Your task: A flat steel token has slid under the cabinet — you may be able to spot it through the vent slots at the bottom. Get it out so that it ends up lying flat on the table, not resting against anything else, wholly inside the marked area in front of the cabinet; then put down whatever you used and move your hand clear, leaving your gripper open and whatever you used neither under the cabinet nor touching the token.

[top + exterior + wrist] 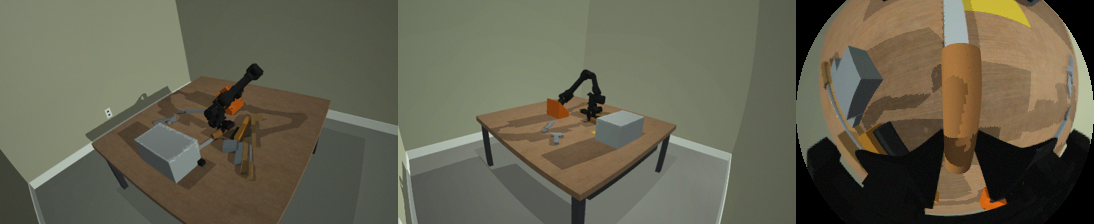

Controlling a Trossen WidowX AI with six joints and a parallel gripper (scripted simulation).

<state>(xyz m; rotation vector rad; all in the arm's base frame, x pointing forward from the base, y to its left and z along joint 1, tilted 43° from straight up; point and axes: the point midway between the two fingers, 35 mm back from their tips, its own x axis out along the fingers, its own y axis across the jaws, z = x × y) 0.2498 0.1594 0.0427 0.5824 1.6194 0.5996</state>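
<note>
The grey box-shaped cabinet point(165, 141) point(620, 130) stands on the table. The token is not visible, and no vent slots can be made out. A yellow patch, part of the marked area point(1001, 10) point(593, 132), shows beside the cabinet. A tool with a round wooden handle point(962, 90) point(216, 134) and a flat grey blade point(956, 25) point(206, 143) points toward the cabinet; the blade's tip is out of view or hidden. My gripper point(957, 132) point(589, 119) is shut on the handle near its rear end, low over the table.
A grey block point(856, 82) point(229, 145) and several long orange-brown pieces point(243, 129) lie to one side. A small black block point(201, 162) sits by the cabinet. A grey T-shaped piece point(556, 138) and a grey bar point(548, 126) lie on the other side.
</note>
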